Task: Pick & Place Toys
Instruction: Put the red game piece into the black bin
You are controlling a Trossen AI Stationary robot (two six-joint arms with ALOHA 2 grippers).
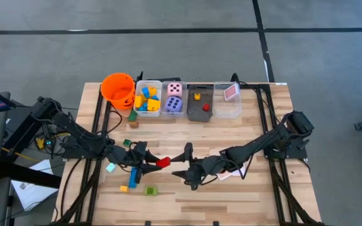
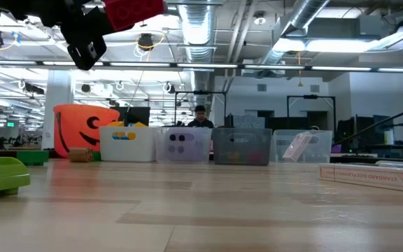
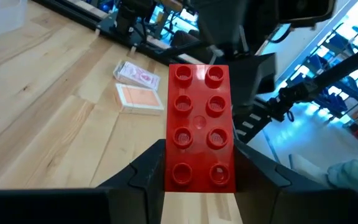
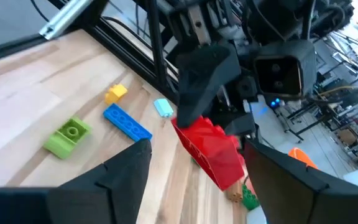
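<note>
Frame centre: left gripper (image 1: 154, 164) clamps red block (image 1: 163, 162), lifted. Right gripper (image 1: 182, 165) faces it, spread, empty. Blue block (image 1: 134, 176), green block (image 1: 151, 190) below; cards (image 1: 226, 175) right.

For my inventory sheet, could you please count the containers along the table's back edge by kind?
Orange bucket: 1
Rectangular bins: 4 (blocks bin, dice bin, grey bin, card bin)
Total: 5

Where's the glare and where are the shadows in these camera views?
Low view: ceiling lights glare behind the left gripper shut on the red block, leaving it a dark silhouette. High view: even light, faint shadows on the table under both arms; right gripper open beside the block.
</note>
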